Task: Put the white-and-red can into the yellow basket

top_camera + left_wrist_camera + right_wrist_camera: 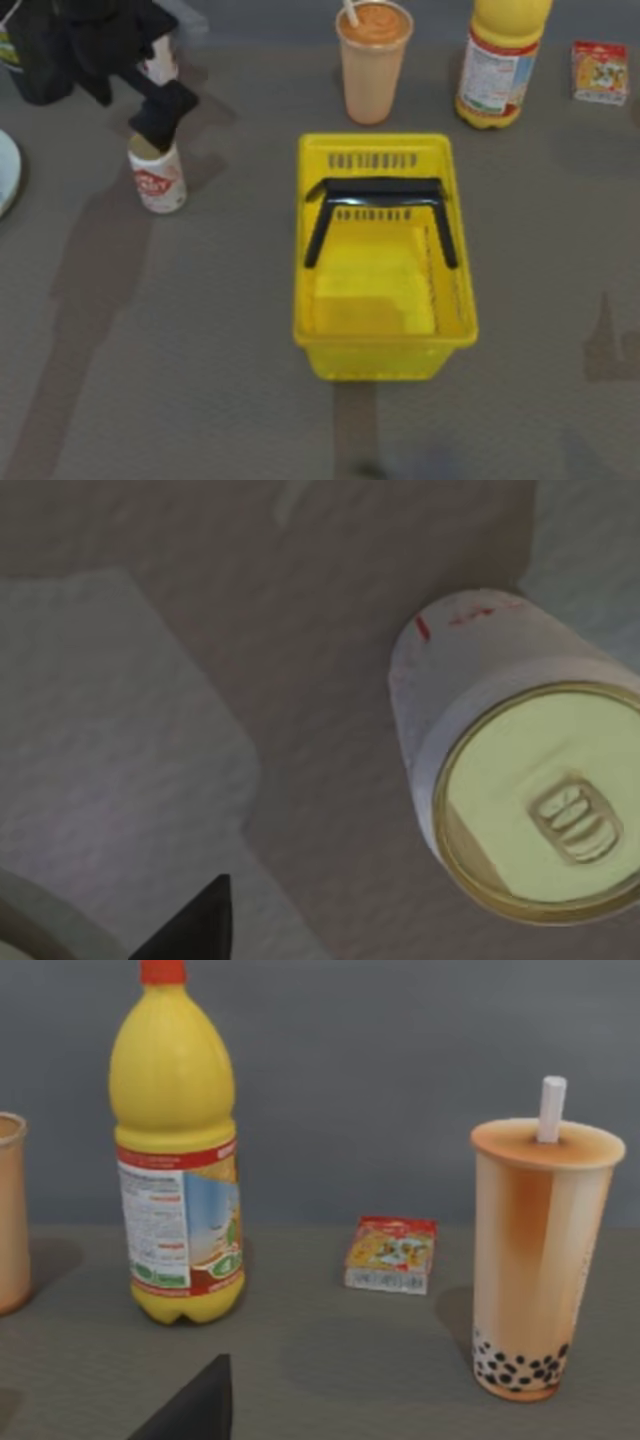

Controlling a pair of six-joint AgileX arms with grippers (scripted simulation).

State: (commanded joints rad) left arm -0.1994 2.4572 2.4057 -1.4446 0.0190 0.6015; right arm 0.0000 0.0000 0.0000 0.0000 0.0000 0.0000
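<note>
A: Where is the white-and-red can (157,178) placed?

B: Upright on the table's left, well apart from the yellow basket (385,330). The left gripper (160,122) is held just above and behind it; whether its fingers are spread cannot be told.

A: And the wrist views?

B: The can's dull metal top (545,800) is shown off-centre. The right arm is unseen from above.
</note>
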